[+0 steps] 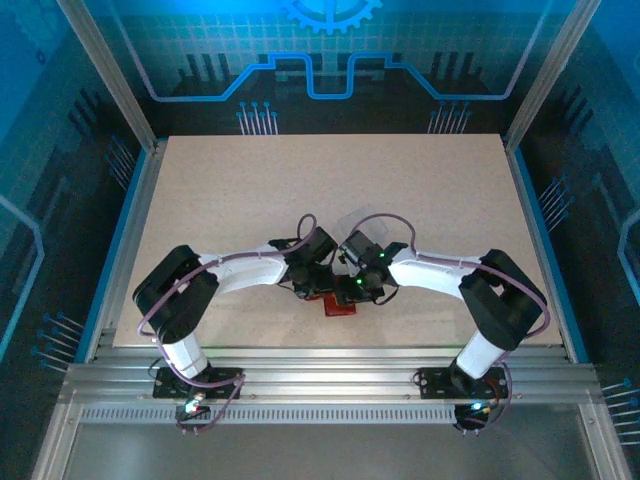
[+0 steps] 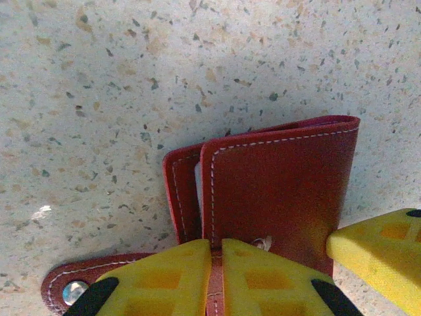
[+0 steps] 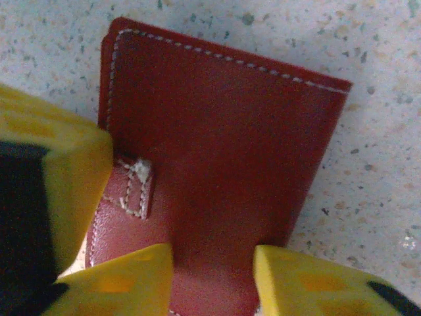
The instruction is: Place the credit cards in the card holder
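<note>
One holder [image 2: 276, 191], folded: left gripper [image 2: 216, 263] pinches its left edge, right gripper [image 3: 214, 280] sits spread over it. I judge loading done; tab [image 2: 85, 280] not yet snapped.

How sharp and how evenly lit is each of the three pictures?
Top view: sharp, blue glow on the walls, table evenly lit. Left wrist view: table sharp, soft shadow beyond the wallet, small glare spot at left. Right wrist view: wallet and yellow fingers slightly blurred.
</note>
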Motion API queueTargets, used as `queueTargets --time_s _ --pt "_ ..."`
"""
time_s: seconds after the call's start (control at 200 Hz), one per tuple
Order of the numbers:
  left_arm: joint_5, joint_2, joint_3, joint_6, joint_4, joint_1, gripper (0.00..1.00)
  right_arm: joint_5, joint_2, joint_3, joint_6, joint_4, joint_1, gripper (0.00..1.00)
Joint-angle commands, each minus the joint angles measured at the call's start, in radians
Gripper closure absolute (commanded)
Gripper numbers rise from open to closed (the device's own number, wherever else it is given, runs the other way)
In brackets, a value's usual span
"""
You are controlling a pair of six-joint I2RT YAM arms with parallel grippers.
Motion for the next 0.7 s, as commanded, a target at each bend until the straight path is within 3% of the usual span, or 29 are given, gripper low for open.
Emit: queueTargets --time_s 0.0,0.28,0.545,0.605,0.695 --pt "0.007 0.035 -0.073 -0.021 0.009 -0.001 0.85 -0.068 -0.047 -0.044 -0.027 0.014 -0.044 0.50" --pt "-0.012 0.041 -0.160 -0.034 0.029 0.000 0.86 -0.167 -0.022 -0.076 -0.064 0.071 -0.141 0.42" --pt "-0.014 0.046 -0.170 -0.032 0.037 0.002 0.86 -0.314 0.024 -0.065 -0.044 0.195 -0.114 0.44" --pt "-0.009 0.053 -0.168 -0.032 0.042 0.002 0.86 -0.332 0.040 -0.055 -0.034 0.212 -0.104 0.52" --pt "-0.008 0.047 -0.170 -0.034 0.039 0.003 0.87 -0.333 0.037 -0.054 -0.020 0.220 -0.106 0.81"
